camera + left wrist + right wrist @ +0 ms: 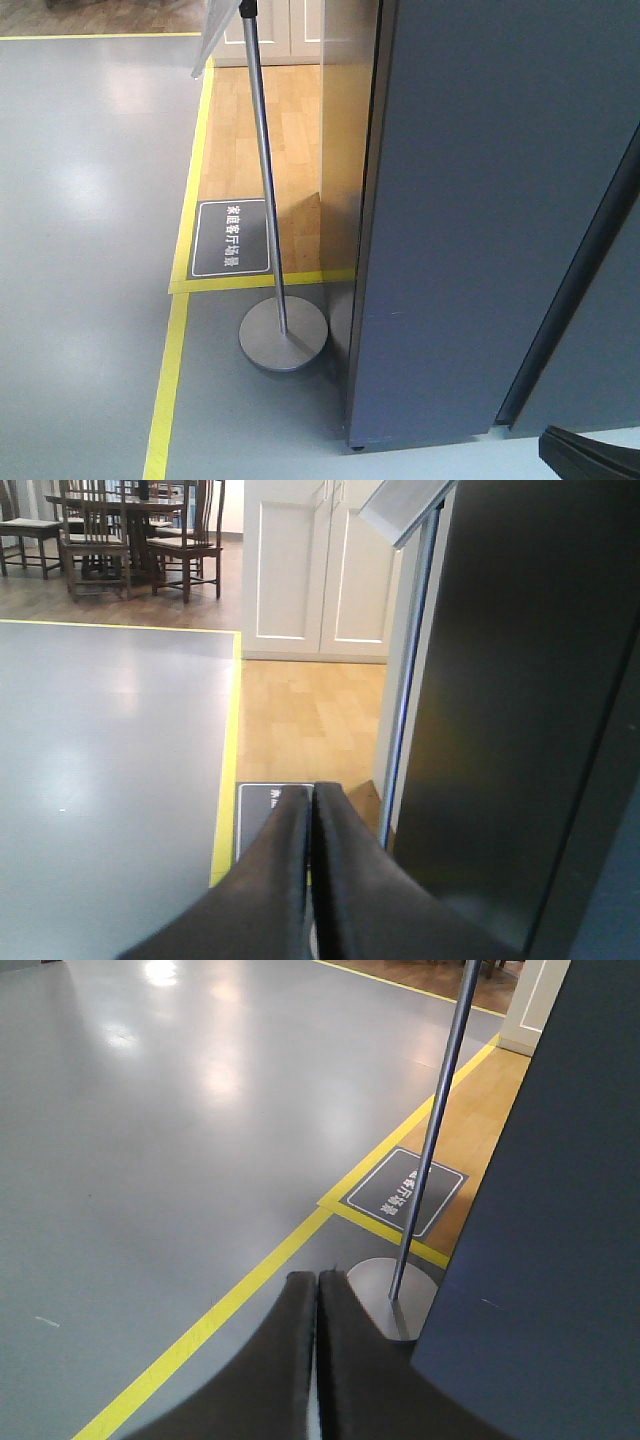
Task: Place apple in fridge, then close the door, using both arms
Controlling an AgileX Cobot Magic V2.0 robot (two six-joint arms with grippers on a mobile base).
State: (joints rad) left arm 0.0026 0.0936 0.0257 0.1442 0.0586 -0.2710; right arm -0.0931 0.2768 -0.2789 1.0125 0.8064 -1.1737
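Observation:
The dark grey fridge [460,220] fills the right of the front view, with a black seam [575,290] running slantwise between two grey panels. I cannot tell which panel is the door. The fridge also shows in the left wrist view [510,700], where a narrow white edge with a blue strip [400,730] runs along its left side. In the right wrist view it is a grey panel [560,1210]. My left gripper [311,792] is shut and empty beside the fridge. My right gripper [317,1276] is shut and empty above the floor. The apple is out of view.
A sign stand with a metal pole [264,170] and a round base [283,336] stands just left of the fridge. A dark floor sign [231,238] lies inside yellow tape lines [165,390]. White cabinets [310,570] and chairs [130,530] stand further back.

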